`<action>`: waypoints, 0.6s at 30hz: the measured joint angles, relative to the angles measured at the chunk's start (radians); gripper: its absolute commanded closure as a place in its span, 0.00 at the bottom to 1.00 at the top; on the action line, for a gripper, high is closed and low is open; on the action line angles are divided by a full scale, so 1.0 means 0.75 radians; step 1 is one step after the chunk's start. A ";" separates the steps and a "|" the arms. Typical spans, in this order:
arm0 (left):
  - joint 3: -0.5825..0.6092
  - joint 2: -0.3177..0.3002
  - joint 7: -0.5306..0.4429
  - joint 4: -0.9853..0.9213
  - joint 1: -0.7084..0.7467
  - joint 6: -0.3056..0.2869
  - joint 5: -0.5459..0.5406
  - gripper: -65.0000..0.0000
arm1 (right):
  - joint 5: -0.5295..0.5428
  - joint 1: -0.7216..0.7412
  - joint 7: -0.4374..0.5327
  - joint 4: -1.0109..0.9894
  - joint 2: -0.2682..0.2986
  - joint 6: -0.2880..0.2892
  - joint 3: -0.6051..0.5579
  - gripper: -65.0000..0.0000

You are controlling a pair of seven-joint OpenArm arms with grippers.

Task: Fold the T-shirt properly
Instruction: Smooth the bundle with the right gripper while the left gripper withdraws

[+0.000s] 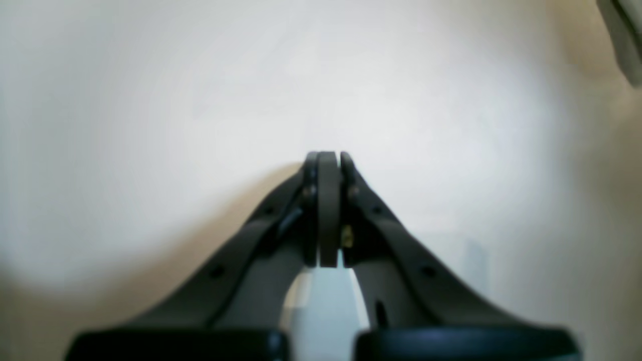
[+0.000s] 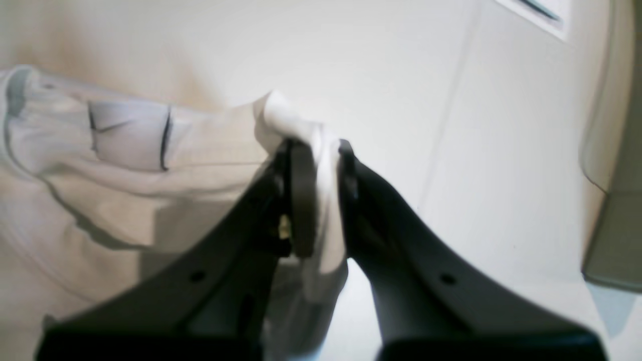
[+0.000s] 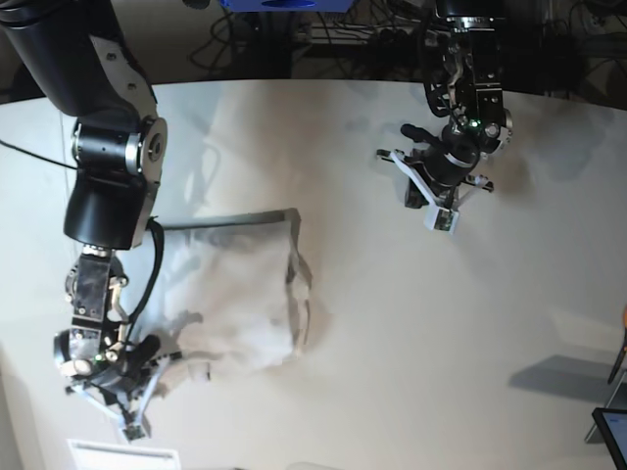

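The white T-shirt (image 3: pixel 235 294) lies wrinkled and partly folded on the left half of the off-white table (image 3: pixel 411 323). My right gripper (image 3: pixel 147 364) is raised above the table at the shirt's near left corner. In the right wrist view the right gripper (image 2: pixel 318 148) is shut on a bunched fold of the T-shirt (image 2: pixel 150 190), with cloth squeezed between the fingers and trailing off to the left. My left gripper (image 3: pixel 429 186) hangs over bare table at the far right, well away from the shirt. In its own view the left gripper (image 1: pixel 326 158) is shut with nothing in it.
A white sheet (image 3: pixel 122 455) lies at the table's near left edge. A dark tablet corner (image 3: pixel 612 431) shows at the lower right. Cables run behind the table's far edge. A grey object (image 2: pixel 612 225) sits at the right of the right wrist view.
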 measured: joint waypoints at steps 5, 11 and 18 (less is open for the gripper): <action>0.000 0.003 -0.006 0.001 -0.003 0.000 -0.001 1.00 | -0.004 -0.013 0.036 -0.074 0.003 -0.006 0.001 0.98; 0.001 0.004 0.020 -0.007 -0.032 0.000 0.000 1.00 | -0.006 -0.056 0.035 -0.106 -0.008 -0.004 -0.001 0.98; 0.001 0.004 0.022 -0.005 -0.032 0.000 0.001 1.00 | -0.005 -0.053 0.037 -0.106 -0.030 -0.008 -0.001 0.90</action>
